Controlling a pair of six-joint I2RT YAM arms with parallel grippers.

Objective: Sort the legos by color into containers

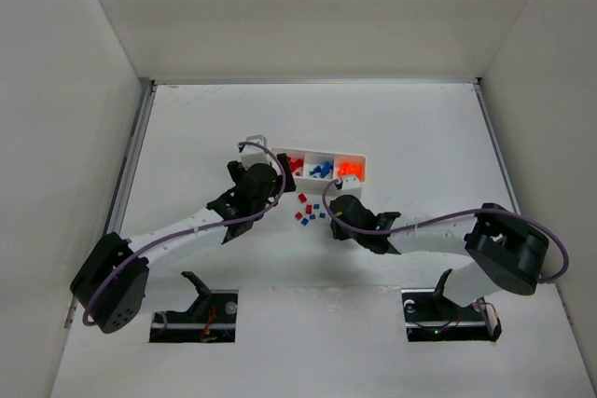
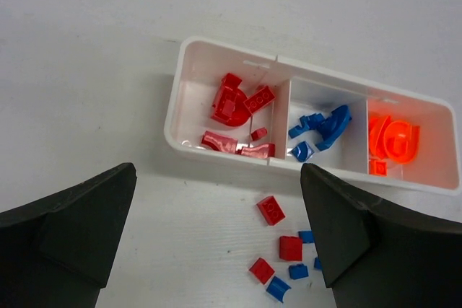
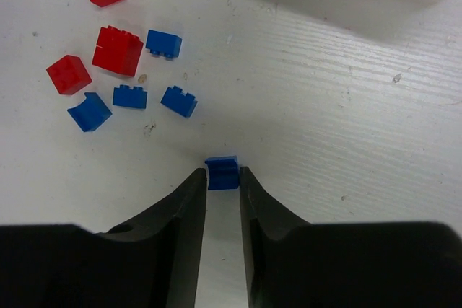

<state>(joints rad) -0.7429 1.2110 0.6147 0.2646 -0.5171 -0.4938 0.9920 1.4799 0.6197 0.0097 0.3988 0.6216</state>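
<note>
1. Worktop (image 1: pixel 420 128): white and matte, with fine grain and small dark specks ahead of the right hand (image 3: pixel 222 174).
2. Back wall (image 1: pixel 317 6): plain white panel, well beyond both hands.
3. Left wall (image 1: pixel 56 90): white panel, outboard of the left hand (image 2: pixel 218 171).
4. Right wall (image 1: pixel 550 62): white panel, outboard of the right hand.
5. Edge rails (image 1: pixel 129 160): grey strips at the side walls' feet.
6. Light: even, giving soft shadows.

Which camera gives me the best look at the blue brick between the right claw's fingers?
Right wrist: the blue brick sits close up at the tips of the right claw, both fingers against its sides. In top external it cannot be made out by the claw, and the left wrist view does not clearly show it.
</note>
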